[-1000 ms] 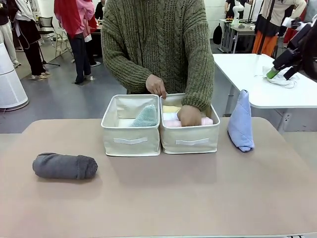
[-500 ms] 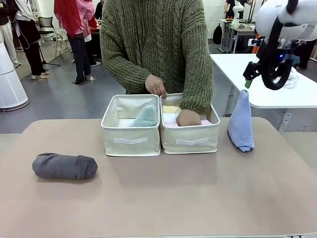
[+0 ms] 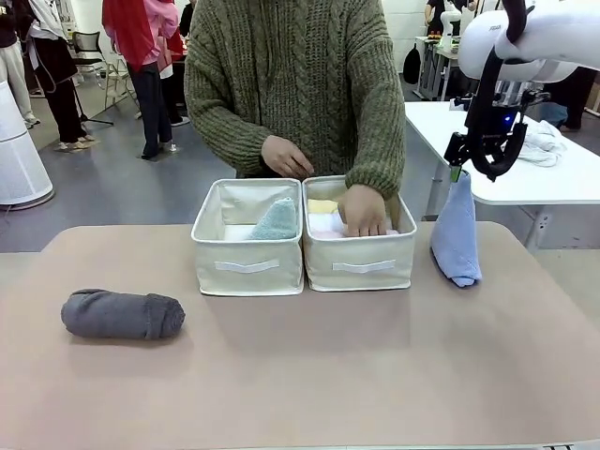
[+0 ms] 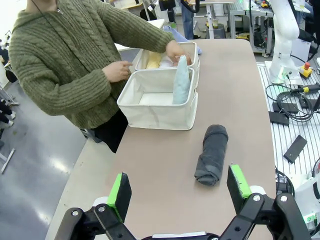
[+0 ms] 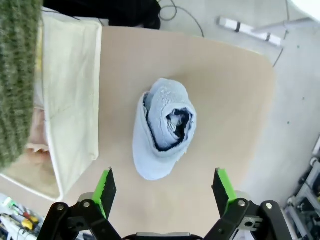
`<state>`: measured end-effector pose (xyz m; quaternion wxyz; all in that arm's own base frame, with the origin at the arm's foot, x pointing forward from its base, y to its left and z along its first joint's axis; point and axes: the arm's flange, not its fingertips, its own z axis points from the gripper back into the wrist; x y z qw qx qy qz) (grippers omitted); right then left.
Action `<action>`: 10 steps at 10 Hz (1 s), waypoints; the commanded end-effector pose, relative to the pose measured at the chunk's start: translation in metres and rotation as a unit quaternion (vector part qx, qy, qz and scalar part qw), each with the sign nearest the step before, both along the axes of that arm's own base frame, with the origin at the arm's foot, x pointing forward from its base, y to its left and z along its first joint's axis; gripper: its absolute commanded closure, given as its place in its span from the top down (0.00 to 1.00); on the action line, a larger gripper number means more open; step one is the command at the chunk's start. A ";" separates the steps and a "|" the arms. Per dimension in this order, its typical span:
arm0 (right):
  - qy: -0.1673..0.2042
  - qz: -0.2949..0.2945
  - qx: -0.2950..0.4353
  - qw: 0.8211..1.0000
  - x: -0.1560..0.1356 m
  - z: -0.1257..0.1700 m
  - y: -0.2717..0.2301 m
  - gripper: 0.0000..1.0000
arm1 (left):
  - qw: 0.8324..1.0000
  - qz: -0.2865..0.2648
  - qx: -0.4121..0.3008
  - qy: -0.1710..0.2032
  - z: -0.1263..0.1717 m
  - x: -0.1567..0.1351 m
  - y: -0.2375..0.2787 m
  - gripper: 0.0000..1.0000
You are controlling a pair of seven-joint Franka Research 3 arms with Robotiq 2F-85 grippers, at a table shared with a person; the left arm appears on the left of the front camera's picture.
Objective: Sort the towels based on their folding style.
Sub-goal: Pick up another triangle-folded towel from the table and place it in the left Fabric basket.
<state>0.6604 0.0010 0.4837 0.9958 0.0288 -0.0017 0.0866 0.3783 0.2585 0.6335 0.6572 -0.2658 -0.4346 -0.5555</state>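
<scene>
Periwinkle blue towel [image 5: 160, 145], folded to a triangle and stood on end, is seen directly beneath the right gripper [image 5: 165, 187], whose fingers are spread wide with nothing held. Just ahead of the left gripper [image 4: 180, 187], likewise spread wide and empty, the dark grey roll [image 4: 211, 154] is laid.

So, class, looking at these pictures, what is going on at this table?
The right gripper hovers open over the periwinkle blue triangle-folded terry towel standing beside the right beige fabric bin. A person's hand rests on towels in that bin; a pale teal triangle-folded towel stands in the left beige bin. The dark grey rolled towel lies on the table, the open left gripper short of it.
</scene>
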 end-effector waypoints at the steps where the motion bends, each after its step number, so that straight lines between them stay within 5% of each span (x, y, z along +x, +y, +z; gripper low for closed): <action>1: 0.013 -0.018 0.000 1.000 0.017 -0.002 -0.001 1.00 | 1.000 0.001 -0.002 -0.003 0.001 -0.001 0.000 1.00; 8: 0.009 -0.001 0.028 1.000 0.037 -0.040 -0.009 1.00 | 1.000 0.001 -0.002 -0.003 0.001 -0.001 0.000 1.00; 9: 0.009 0.004 0.027 1.000 0.036 -0.041 -0.010 0.42 | 1.000 0.001 -0.002 -0.003 0.001 -0.001 0.000 1.00; 10: 0.010 0.005 0.031 0.999 0.036 -0.040 -0.011 0.42 | 1.000 0.001 -0.002 -0.003 0.001 -0.001 0.000 1.00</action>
